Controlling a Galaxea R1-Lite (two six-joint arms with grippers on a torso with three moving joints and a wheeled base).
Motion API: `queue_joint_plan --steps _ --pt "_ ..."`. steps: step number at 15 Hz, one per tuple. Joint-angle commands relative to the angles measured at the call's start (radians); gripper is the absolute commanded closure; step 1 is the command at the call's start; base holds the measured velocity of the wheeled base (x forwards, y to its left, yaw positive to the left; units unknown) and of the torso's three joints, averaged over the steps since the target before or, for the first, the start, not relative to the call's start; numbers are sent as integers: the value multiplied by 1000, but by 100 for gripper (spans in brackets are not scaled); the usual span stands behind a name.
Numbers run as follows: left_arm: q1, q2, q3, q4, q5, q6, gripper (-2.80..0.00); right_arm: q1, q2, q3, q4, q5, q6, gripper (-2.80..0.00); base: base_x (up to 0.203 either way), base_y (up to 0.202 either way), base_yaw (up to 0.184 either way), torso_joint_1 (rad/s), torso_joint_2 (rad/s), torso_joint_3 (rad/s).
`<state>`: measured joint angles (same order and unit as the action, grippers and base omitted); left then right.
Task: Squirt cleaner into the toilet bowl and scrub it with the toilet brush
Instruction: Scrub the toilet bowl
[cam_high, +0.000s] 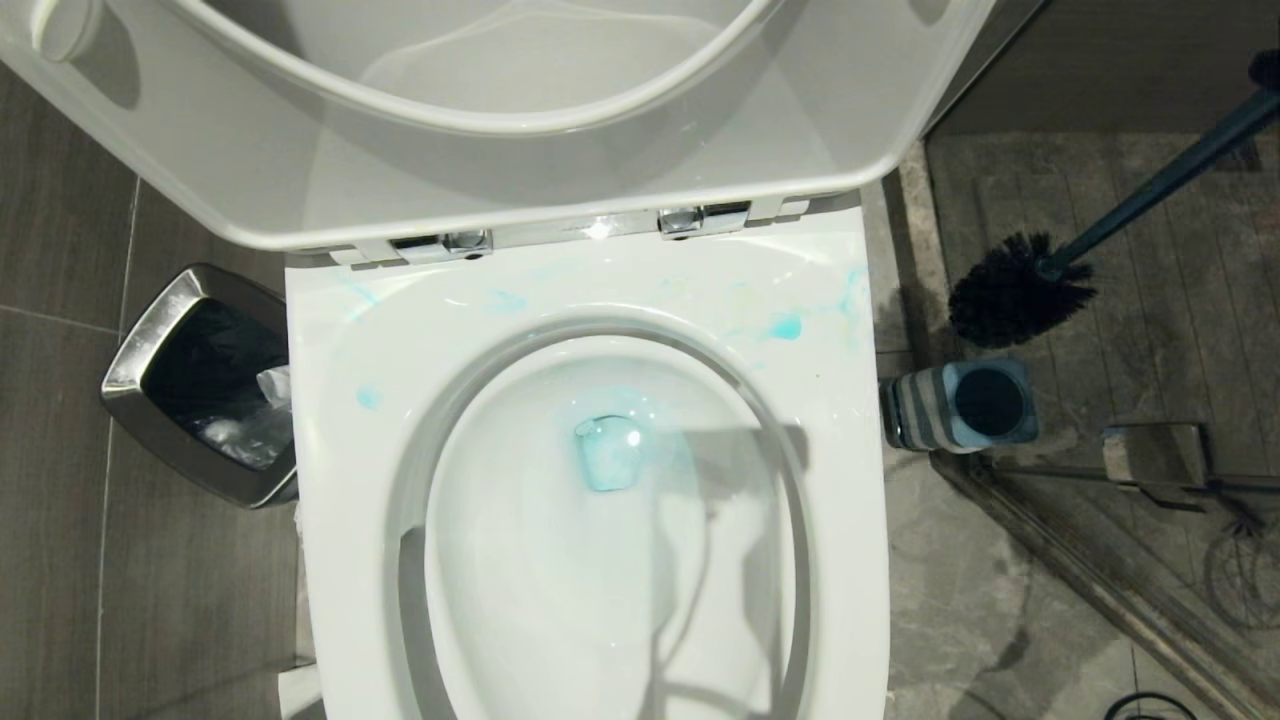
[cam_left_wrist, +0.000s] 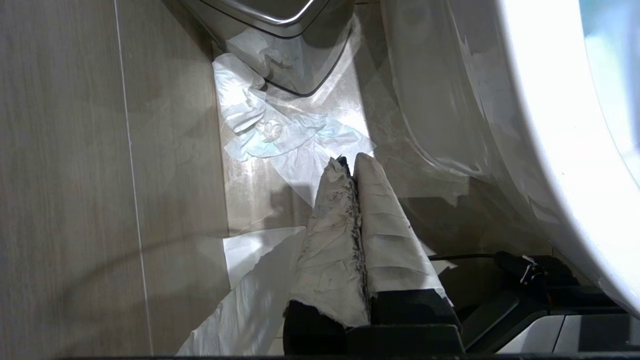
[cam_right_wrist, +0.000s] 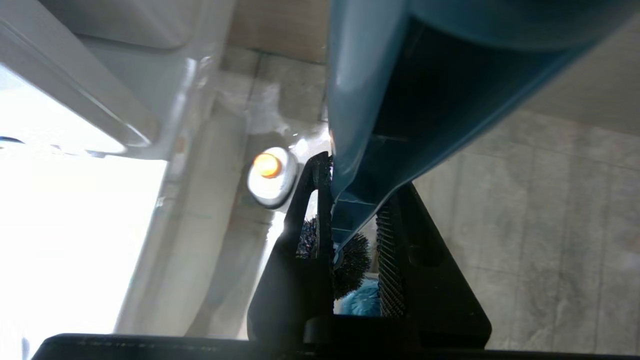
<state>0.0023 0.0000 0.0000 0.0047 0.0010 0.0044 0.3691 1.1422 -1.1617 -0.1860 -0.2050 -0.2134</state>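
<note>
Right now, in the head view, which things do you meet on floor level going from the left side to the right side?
Steel-rimmed waste bin → toilet bowl → striped brush holder → toilet brush, lifted out above the holder.

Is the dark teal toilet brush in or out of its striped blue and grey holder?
Out. The toilet brush hangs with its bristle head above the holder, whose round opening shows empty; the right gripper clamps the handle.

The toilet bowl (cam_high: 590, 520) is seen from straight above in the head view. The floor beside its outer wall (cam_left_wrist: 525, 125) is viewed low and close from the left wrist. The toilet brush (cam_right_wrist: 370, 100) is crowded right up by the right wrist; its bristles (cam_high: 1010, 290) are shared with the head view.
</note>
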Motion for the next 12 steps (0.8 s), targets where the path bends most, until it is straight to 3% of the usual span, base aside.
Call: queue_joint_plan --steps 1,4,12 --pt "-1 2 0 0 1 0 0 51 63 -102 50 -38 -19 0 0 0 0 0 0 0" --pt "1 2 0 0 1 -1 0 114 93 -163 63 -114 -76 0 0 0 0 0 0 0" --pt "1 2 0 0 1 -3 0 285 97 -204 63 -262 -108 0 0 0 0 1 1 67"
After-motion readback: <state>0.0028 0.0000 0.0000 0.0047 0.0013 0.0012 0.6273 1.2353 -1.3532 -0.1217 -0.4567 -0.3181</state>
